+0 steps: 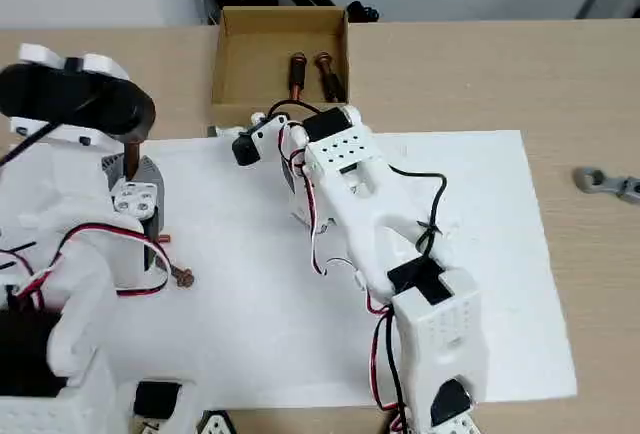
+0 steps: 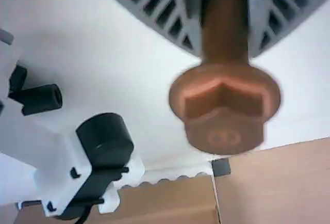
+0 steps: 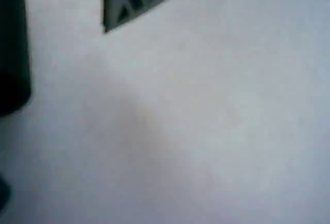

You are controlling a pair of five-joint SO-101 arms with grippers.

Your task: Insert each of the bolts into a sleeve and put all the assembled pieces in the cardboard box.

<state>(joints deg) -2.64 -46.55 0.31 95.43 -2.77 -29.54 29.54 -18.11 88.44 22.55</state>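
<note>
Left tool (image 2: 225, 7): clamped on copper bolt (image 2: 224, 108), hex head sticking out.
Right tool (image 1: 288, 172): low over white sheet (image 1: 470, 254), opening impossible to tell.
Cardboard box (image 1: 232, 54): just beyond right tool, two copper pieces (image 1: 298, 72) inside.
Loose bolt (image 1: 183, 276): on sheet beside left tool.

Bright, even overhead light, soft faint shadows on the white sheet (image 1: 250, 334), dimmer close up.

Two copper pieces (image 1: 298, 76) lie side by side in the cardboard box (image 1: 250, 54), and a loose bolt (image 1: 183, 276) rests on the white sheet (image 1: 250, 324).
</note>
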